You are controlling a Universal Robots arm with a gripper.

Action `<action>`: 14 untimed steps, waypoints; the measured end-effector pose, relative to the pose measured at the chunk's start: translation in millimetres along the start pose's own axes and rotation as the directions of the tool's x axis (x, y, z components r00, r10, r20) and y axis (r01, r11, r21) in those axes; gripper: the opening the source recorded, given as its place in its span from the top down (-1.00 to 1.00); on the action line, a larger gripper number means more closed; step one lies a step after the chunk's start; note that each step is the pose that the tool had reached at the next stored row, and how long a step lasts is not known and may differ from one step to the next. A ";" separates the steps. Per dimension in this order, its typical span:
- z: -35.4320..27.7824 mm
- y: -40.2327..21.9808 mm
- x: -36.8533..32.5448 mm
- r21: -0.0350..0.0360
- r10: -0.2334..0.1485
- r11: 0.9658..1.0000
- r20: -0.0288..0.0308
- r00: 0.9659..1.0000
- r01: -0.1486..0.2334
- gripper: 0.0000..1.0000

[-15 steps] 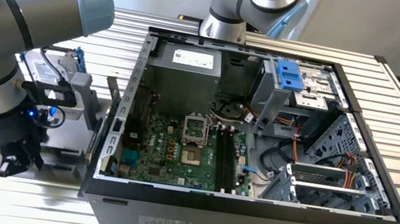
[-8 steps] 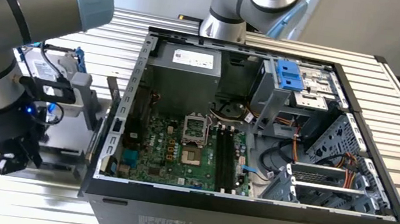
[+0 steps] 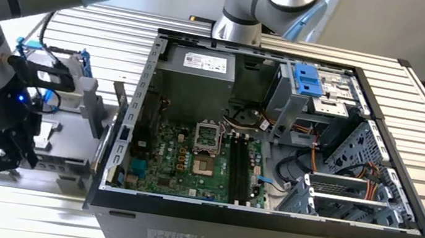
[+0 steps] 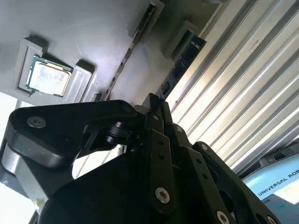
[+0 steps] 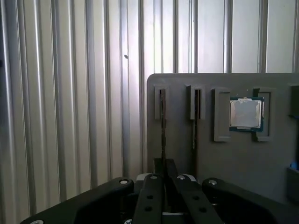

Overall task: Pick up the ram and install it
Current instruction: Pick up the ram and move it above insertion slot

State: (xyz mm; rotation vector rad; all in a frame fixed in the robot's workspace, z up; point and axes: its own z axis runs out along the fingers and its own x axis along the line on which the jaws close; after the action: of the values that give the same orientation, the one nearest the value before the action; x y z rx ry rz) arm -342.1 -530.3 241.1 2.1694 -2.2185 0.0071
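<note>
**One stick in the rack, one in the claw's grip**

The ram [image 5: 162, 121] stands on edge above the grey holder plate [image 5: 243, 163] and runs straight through the claw [image 5: 164, 175]. The claw's fingers look drawn together on the stick's middle.

By its look the ram is light, stiff and thin, and likely brittle if twisted. Its flat faces are the place to pinch, away from the contact edge. Held near its middle, it is already out of the slot.

A second stick [image 5: 196, 116] sits in the next slot, just beside the claw's line, and a processor chip [image 5: 246, 114] lies in a pocket beyond that. The plate rests on the ribbed metal worktop [image 5: 70, 93]. In the exterior view the open computer case [image 3: 265, 220] and its motherboard [image 3: 182, 158] lie well apart from the claw.
</note>
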 end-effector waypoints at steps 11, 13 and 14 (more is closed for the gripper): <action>-49.9 1.2 1.5 0.000 0.000 1.000 0.000 1.000 0.000 1.00; -59.1 1.4 1.8 0.000 0.000 1.000 0.000 1.000 0.000 1.00; -63.6 1.6 1.9 0.000 0.000 1.000 0.000 1.000 0.000 1.00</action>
State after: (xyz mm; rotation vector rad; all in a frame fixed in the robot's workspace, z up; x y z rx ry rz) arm -342.2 -530.3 304.7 2.1693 -2.2185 0.0070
